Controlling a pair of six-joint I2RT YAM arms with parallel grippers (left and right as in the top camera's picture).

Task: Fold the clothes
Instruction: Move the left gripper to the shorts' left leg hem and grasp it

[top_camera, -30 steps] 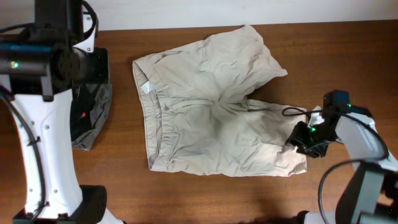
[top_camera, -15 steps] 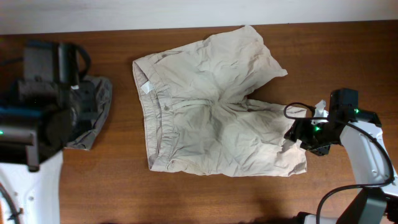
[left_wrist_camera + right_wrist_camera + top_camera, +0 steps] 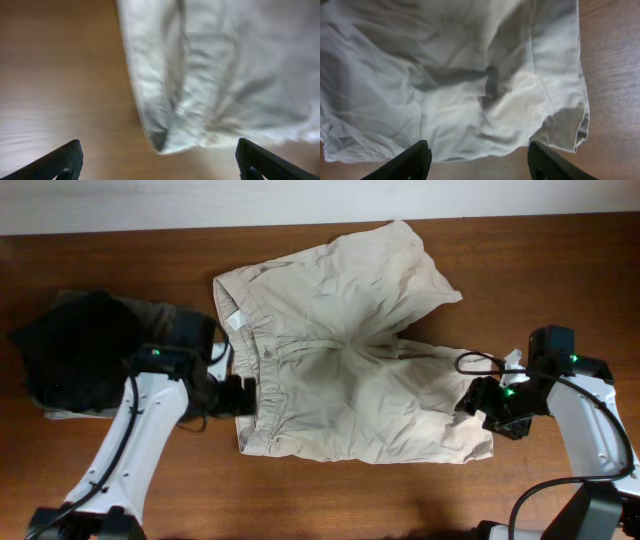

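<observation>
On the bench (image 3: 560, 280), khaki shorts (image 3: 340, 370), likely limp — left tool (image 3: 243, 394) by waistband, right tool (image 3: 484, 402) by hem, both agape, empty; pinch corners.

2 white arms (image 3: 118, 452), black joints (image 3: 187, 340), green lights (image 3: 155, 352), black cables (image 3: 474, 361)

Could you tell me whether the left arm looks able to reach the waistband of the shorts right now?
Probably yes: the open left gripper sits right at the waistband of the shorts, nothing but bare table between.
</observation>
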